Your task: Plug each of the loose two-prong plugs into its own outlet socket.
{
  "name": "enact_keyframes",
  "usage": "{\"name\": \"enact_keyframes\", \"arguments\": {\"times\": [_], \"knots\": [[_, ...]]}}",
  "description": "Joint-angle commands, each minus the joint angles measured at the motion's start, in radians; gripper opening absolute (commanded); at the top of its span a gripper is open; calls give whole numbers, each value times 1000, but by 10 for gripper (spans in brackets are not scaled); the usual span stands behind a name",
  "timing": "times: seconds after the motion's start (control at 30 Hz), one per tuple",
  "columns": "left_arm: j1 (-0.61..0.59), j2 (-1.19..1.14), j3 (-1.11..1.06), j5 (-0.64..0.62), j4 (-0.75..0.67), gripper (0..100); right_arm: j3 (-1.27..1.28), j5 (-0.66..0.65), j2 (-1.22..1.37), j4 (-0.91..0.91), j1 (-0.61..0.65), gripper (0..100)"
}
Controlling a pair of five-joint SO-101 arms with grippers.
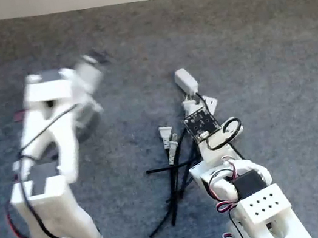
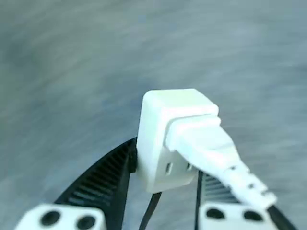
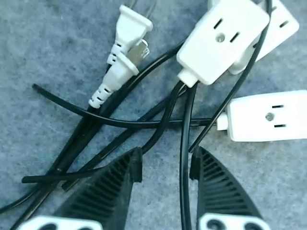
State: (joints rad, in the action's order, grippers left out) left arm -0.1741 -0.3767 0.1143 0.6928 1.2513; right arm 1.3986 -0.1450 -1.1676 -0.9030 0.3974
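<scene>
Now, left end effector [image 2: 165, 165] clamping outlet socket [image 2: 160, 124], plug [image 2: 201, 139] inserted

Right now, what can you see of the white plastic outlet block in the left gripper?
It is a boxy white plastic outlet block with rounded edges. A white two-prong plug with ribbed strain relief sits in one face; two empty slots show beside it. The left gripper clamps its sides, apparently above the grey carpet.
</scene>
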Motion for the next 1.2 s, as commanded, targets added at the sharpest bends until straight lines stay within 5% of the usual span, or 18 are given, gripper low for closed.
{"name": "enact_keyframes", "arguments": {"times": [0.0, 0.27, 0.6, 0.73, 0.93, 1.17], "knots": [[-194, -68, 305, -35, 57, 5, -5, -5, -8, 19, -7, 167], [-406, -440, 901, -71, 133, 5, -5, -5, -8, 18, -7, 167], [-513, -881, 1448, -69, 138, 5, 13, -5, -12, 21, -7, 167], [-513, -960, 1546, -71, 144, 43, 13, -5, -12, 21, -7, 167], [-515, -934, 1543, -71, 206, 270, 13, -5, -12, 21, -7, 167], [-498, -751, 1544, -80, 377, 272, 13, -6, -12, 21, -7, 167]]}}
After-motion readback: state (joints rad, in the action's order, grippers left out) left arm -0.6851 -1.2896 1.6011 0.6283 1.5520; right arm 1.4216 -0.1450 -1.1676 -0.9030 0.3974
